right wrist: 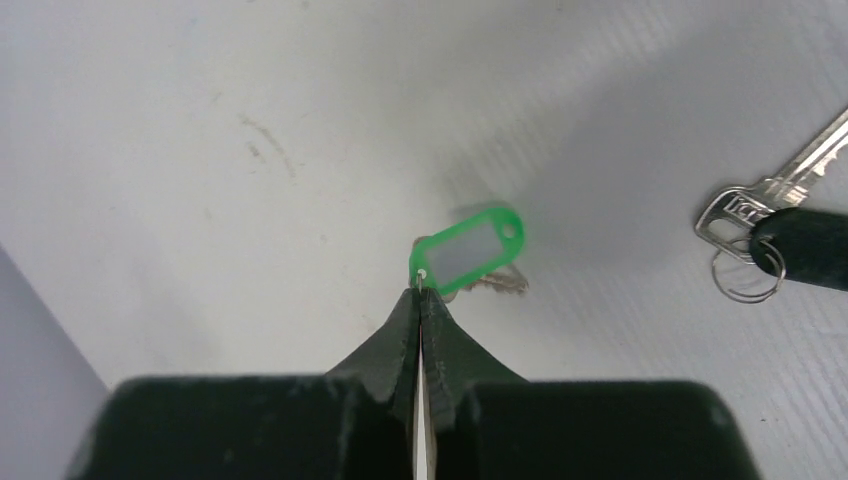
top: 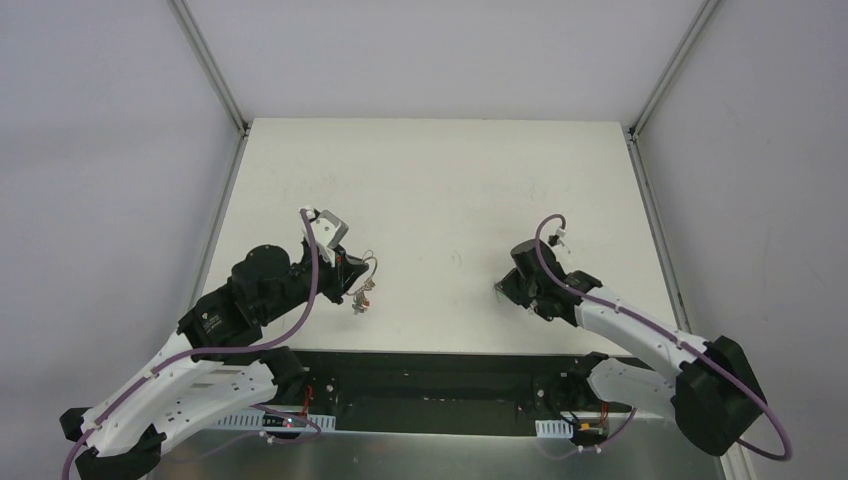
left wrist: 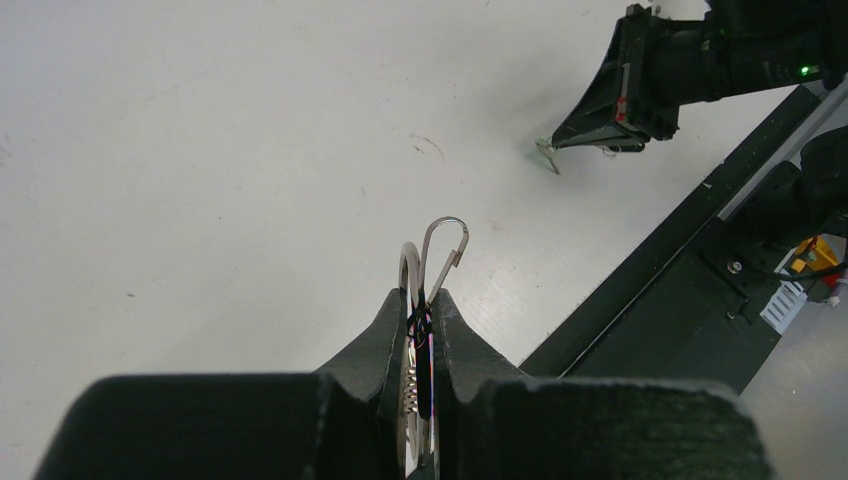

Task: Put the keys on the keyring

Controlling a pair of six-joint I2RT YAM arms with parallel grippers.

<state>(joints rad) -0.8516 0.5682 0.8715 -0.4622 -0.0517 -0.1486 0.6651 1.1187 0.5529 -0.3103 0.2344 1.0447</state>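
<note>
Green-tagged key (right wrist: pixel 468 250) pinched at its near end by the right fingers (right wrist: pixel 398 345).

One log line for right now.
left tool: shut on keyring | right tool: shut on green key | black key: lying free

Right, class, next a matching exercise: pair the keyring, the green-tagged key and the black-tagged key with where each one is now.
Things:
1. keyring
2. green-tagged key
3. black-tagged key

Places:
A. lying free on the table
B. clamped in the jaws of the left gripper
C. at the tips of the shut jaws of the right gripper

Pairs: 1-B, 2-C, 3-A
</note>
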